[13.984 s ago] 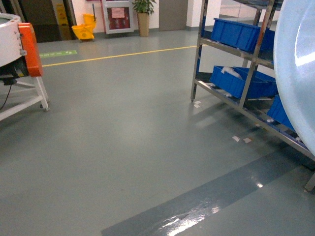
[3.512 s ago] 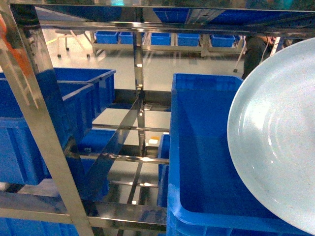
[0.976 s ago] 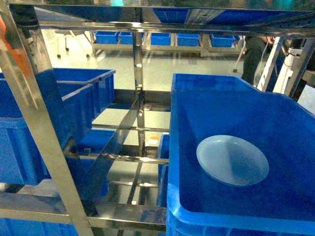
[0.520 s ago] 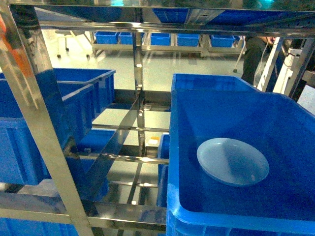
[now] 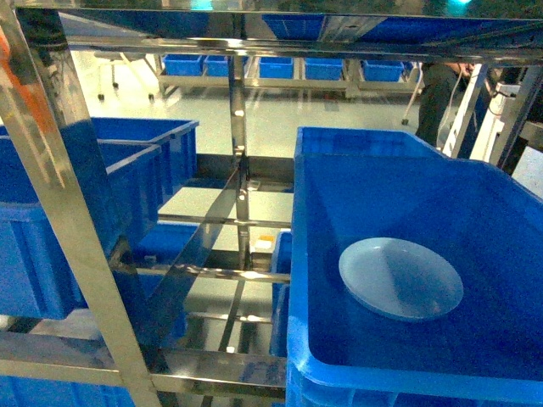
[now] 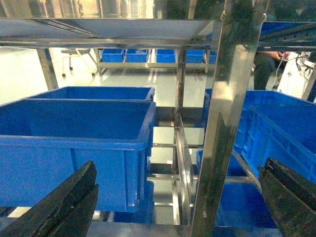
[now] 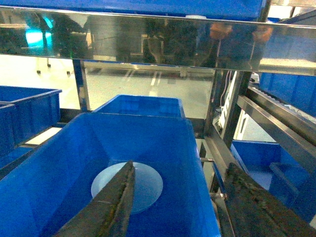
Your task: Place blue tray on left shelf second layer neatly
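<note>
1. The blue tray (image 5: 400, 278) lies flat on the floor of a deep dark-blue crate (image 5: 339, 203), nearer the crate's front wall than its back wall, with bare crate floor all round it.
2. In the right wrist view the same tray (image 7: 143, 185) shows partly behind the near finger, inside that crate (image 7: 148, 138).
3. The right gripper (image 7: 180, 202) hangs in front of the tray with its fingers spread wide and nothing between them.
4. The crate holding the tray sits on a tier of the stainless-steel shelf (image 5: 76, 229); a second blue crate (image 5: 365, 141) stands just behind it.
5. Left of the tray's crate, past a steel upright (image 5: 240, 170), stand more blue crates (image 5: 85, 212) on the same tier.
6. The left gripper (image 6: 180, 202) is spread wide and empty, its dark fingers at the lower corners of the left wrist view, facing a shelf upright (image 6: 224, 123) and a blue crate (image 6: 74, 143).
</note>
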You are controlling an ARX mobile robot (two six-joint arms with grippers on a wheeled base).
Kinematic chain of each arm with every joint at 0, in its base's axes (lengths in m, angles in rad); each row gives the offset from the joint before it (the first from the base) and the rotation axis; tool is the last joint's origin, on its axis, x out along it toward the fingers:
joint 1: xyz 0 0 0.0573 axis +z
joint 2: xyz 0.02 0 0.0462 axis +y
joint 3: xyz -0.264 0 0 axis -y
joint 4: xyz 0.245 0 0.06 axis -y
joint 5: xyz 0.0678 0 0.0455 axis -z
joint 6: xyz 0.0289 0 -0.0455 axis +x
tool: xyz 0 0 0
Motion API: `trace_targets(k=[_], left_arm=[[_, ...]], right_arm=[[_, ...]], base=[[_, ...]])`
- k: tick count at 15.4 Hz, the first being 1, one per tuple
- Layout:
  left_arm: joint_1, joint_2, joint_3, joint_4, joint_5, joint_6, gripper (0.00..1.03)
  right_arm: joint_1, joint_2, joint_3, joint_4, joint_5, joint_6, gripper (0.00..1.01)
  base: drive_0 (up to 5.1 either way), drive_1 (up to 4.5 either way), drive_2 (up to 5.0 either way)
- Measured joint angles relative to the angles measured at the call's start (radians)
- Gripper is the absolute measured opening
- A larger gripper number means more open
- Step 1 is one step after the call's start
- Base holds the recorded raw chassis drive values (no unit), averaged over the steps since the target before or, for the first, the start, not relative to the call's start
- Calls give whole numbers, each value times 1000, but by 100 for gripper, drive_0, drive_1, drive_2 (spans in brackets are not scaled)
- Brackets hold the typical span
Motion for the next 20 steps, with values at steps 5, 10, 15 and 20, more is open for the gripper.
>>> trace_targets(k=[5,10,15,20], left_arm=[[0,0,0,1,0,0,98],[0,0,0,0,-2,0,98],[0,0,0,0,0,0,98],[0,0,0,0,0,0,98]], right_arm=[[2,-61,-43,-24,1,6,5],[2,-227,-71,-183,1,11,2],[2,-267,-93,-177,1,13,2],[2,-267,-93,-175,1,13,37]], base=[[0,0,0],[0,0,0],[0,0,0],[0,0,0]])
